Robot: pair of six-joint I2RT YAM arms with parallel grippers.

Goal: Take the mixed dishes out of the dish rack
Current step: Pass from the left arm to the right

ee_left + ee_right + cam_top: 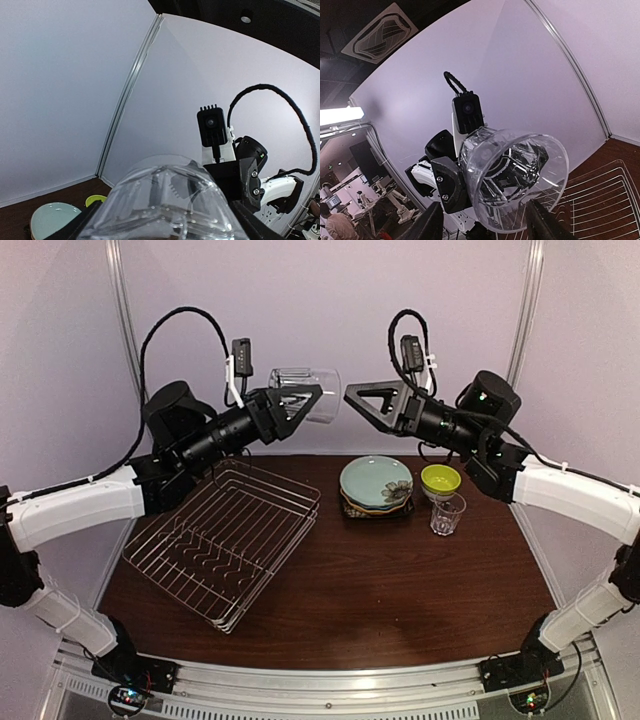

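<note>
My left gripper point(303, 395) is shut on a clear glass point(325, 405), held on its side high above the table. The glass fills the bottom of the left wrist view point(165, 200). My right gripper point(350, 392) is open and empty, level with the glass, its tips just off the glass's open mouth point(515, 185). The dish rack point(225, 540) lies empty at the left. The pale teal flower-marked plate point(375, 480) tops a stack of plates. The lime-green bowl point(440, 478) and a second clear glass point(447, 513) stand beside it. I cannot make out the small pale bowl.
The dark wooden table point(400, 590) is walled by pale panels at the back and sides. The rack's wires show low in the right wrist view point(602, 200). The plate stack point(50, 220) and lime bowl point(95, 200) show low in the left wrist view.
</note>
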